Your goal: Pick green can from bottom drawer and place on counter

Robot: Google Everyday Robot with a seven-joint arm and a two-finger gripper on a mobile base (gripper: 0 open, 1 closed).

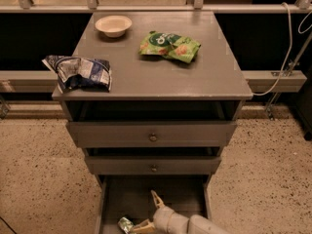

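Note:
The green can [125, 224] lies on the floor of the open bottom drawer [130, 195], at its front left, at the bottom edge of the view. My gripper [147, 212] is inside the drawer just right of the can, open. One pale finger [156, 198] points toward the back and the other [142, 225] reaches toward the can, its tip close to or touching it. The counter [156, 74] is the grey top of the cabinet above.
On the counter are a white bowl [113, 25] at the back left, a green snack bag [169, 46] at the back centre and a crumpled blue-and-white bag [80, 72] at the left edge. Two knobbed drawers [153, 137] overhang the bottom one. A railing and cable stand behind.

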